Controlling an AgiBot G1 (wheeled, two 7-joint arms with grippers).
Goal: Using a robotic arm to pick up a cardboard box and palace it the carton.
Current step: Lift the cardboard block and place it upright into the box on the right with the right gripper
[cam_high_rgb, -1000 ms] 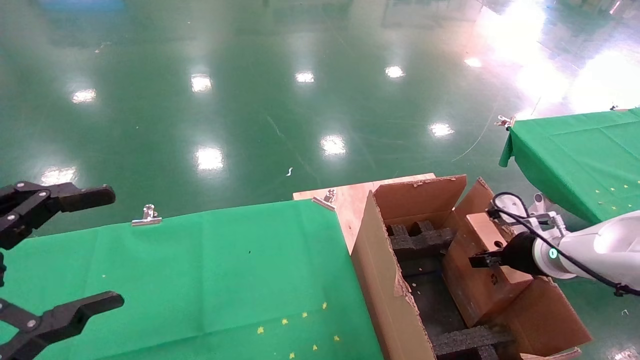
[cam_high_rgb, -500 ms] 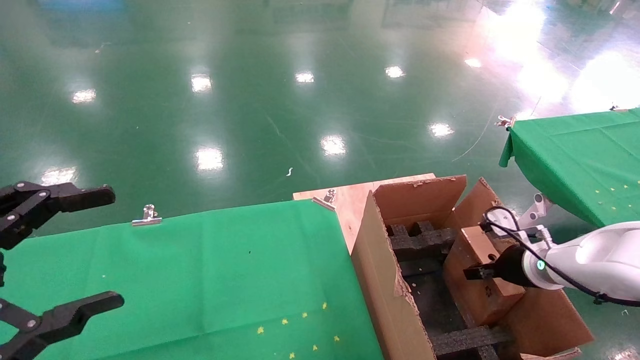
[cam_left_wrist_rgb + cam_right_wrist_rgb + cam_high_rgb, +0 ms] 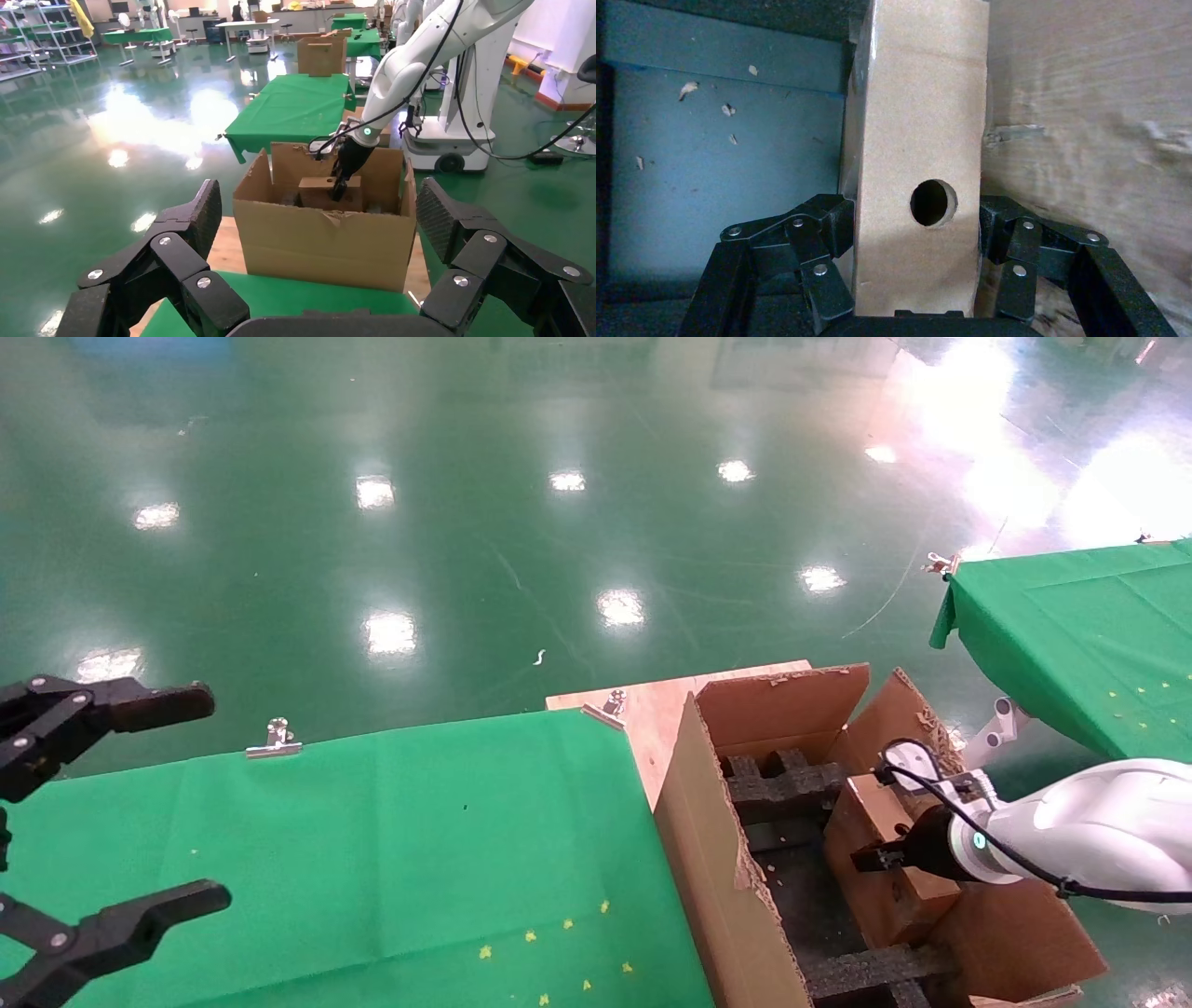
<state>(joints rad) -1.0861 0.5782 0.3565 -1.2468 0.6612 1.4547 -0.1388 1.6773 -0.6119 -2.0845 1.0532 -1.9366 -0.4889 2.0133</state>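
The robotic arm (image 3: pixel 1099 822), white with a black wrist, reaches into the carton (image 3: pixel 717 840) from the right. Its right gripper (image 3: pixel 871 859) is shut on the cardboard box (image 3: pixel 885 873), a small brown box with a round hole. The right wrist view shows the cardboard box (image 3: pixel 916 126) clamped between both fingers (image 3: pixel 828 225), beside the carton's inner wall. My left gripper (image 3: pixel 200 795) hangs open and holds nothing, over the green table at the far left. From the left wrist, the carton (image 3: pixel 323 242) stands ahead with the cardboard box (image 3: pixel 316 191) inside.
Black foam inserts (image 3: pixel 782 780) line the carton's floor. A green-clothed table (image 3: pixel 372 840) with a metal clip (image 3: pixel 275 740) lies to the left. A wooden board (image 3: pixel 652 705) sits under the carton. A second green table (image 3: pixel 1090 626) stands at the right.
The right arm has carried the cardboard box lower and a little leftward inside the carton. The left gripper has not moved.
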